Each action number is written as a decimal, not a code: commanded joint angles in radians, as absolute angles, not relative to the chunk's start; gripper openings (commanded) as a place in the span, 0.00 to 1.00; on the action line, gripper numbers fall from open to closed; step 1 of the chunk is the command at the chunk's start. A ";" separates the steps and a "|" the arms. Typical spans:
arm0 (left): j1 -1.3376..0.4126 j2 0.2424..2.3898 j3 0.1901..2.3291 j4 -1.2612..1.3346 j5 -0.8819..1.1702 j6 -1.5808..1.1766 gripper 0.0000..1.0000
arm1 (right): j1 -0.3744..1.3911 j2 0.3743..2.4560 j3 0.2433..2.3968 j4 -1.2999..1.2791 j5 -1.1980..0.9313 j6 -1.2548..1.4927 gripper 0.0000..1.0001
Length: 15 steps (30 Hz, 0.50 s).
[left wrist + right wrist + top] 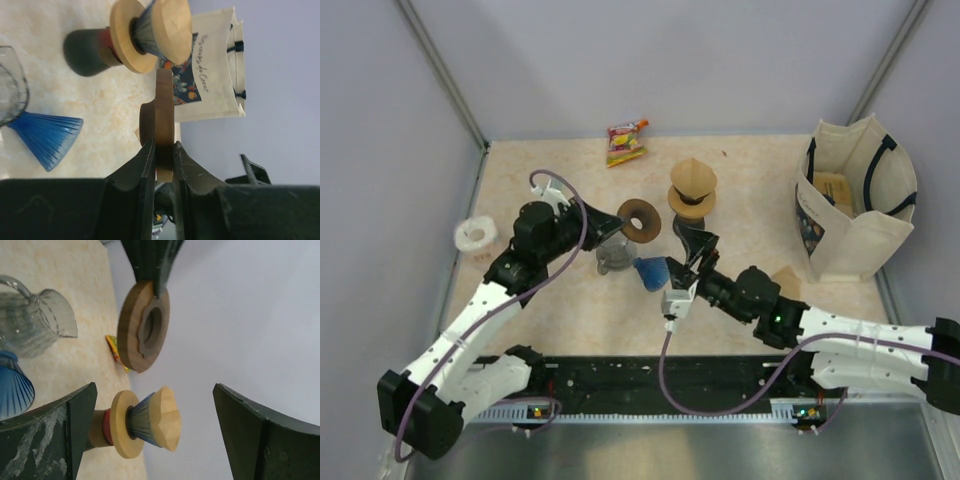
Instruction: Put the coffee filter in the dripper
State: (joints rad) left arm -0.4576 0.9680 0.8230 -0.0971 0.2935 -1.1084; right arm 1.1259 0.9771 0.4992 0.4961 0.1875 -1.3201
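A tan paper coffee filter (693,177) sits on top of a blue fluted dripper (142,421) that stands in a light wooden ring (121,424) on a red and brown base. My right gripper (696,243) is open just in front of this stack. In the right wrist view the filter (169,418) shows between the wide-apart fingers, untouched. My left gripper (163,146) is shut on a dark wooden ring (164,112), held on edge above the table to the left of the stack. A second blue fluted cone (652,272) lies on the table.
A glass carafe (613,256) stands beside the lying blue cone. A cream tote bag (855,200) stands at the right, with a small tan piece (785,283) in front of it. A snack packet (626,142) lies at the back and a white tape roll (474,235) at the left.
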 commanded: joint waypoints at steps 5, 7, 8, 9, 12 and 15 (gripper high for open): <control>-0.289 0.914 0.730 -0.023 0.281 -1.039 0.00 | 1.141 0.827 0.606 0.415 0.457 -0.400 0.99; -0.256 0.911 0.690 0.021 0.278 -1.035 0.00 | 1.141 0.810 0.632 0.313 0.517 -0.309 0.99; -0.239 0.913 0.677 0.040 0.293 -1.035 0.00 | 1.140 0.801 0.637 0.278 0.532 -0.273 0.99; -0.230 0.913 0.667 0.051 0.307 -1.037 0.00 | 1.140 0.787 0.634 0.266 0.563 -0.237 0.99; -0.218 0.920 0.653 0.068 0.318 -1.037 0.00 | 1.140 0.735 0.606 0.239 0.641 -0.135 0.99; -0.206 0.925 0.634 0.069 0.296 -1.028 0.00 | 1.141 0.648 0.552 0.256 0.721 -0.056 0.99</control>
